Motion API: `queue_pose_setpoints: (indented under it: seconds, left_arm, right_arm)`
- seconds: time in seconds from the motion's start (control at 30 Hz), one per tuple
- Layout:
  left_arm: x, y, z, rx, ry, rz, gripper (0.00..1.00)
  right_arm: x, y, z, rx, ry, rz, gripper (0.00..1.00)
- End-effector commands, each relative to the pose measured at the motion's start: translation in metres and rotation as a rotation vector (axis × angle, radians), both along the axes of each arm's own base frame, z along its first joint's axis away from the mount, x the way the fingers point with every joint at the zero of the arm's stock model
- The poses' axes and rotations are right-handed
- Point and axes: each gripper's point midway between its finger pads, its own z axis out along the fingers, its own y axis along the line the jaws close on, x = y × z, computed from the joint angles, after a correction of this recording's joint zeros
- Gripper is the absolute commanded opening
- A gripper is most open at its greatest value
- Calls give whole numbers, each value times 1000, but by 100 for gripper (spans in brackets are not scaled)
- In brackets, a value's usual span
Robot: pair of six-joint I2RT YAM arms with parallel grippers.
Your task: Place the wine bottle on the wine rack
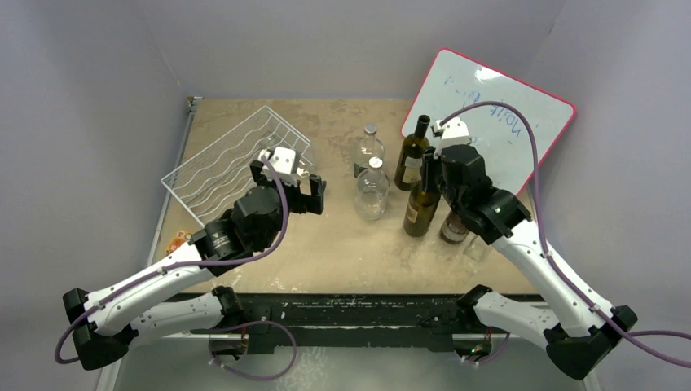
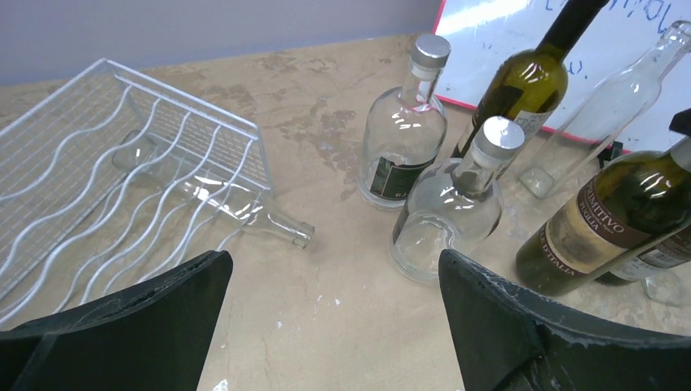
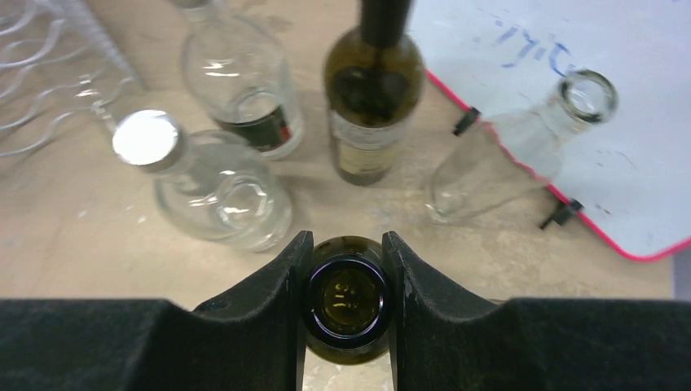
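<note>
Nearest to us, the left gripper (image 2: 334,261) hangs released over the mottled beige tabletop (image 1: 342,244), its 2 black fingers spread wide and holding nothing. The right gripper (image 3: 346,248) is clenched on the neck of a dark green glass wine bottle (image 1: 421,210). From the right wrist we look straight down into the bottle's round open mouth, pinched between the 2 matte fingers. That bottle stands upright right of centre, well apart from the rack; we cannot tell whether its base touches the table.

Just right of it, partly under the arm, stands a second dark bottle (image 1: 454,228) with a paper label. To its left sits a squat, round-shouldered clear bottle (image 1: 371,194) with a silver screw cap, which looks empty. A second capped clear bottle (image 1: 368,147) of the same shape stands just beyond. A third dark bottle (image 1: 413,155), labelled, stands farther back. A slender clear bottle (image 3: 521,155), uncapped, stands upright in front of the whiteboard (image 1: 521,114), which has a glossy surface, a red rim and rounded corners.

At the far left lies the wine rack (image 1: 232,159), made of white wire in wavy parallel rods. It holds 1 clear bottle (image 2: 212,195) lying in a groove, its neck poking past the rack's right edge.

We count 3 dark bottles and 5 clear ones.
</note>
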Motion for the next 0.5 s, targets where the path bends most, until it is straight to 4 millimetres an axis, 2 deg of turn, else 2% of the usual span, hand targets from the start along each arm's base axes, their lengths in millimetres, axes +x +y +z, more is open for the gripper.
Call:
queue_pose_setpoints:
  seconds: [0.0, 0.23, 0.47]
  left_arm:
    - [0, -15, 3, -72, -53, -58, 100]
    - [-16, -56, -25, -103, -47, -286, 100]
    - [-36, -103, -64, -163, 4, -512, 100]
  right_arm:
    - [-7, 36, 59, 131, -116, 218, 0]
    - [-19, 72, 57, 194, -77, 415, 0]
    - [-31, 105, 71, 277, -82, 599, 0]
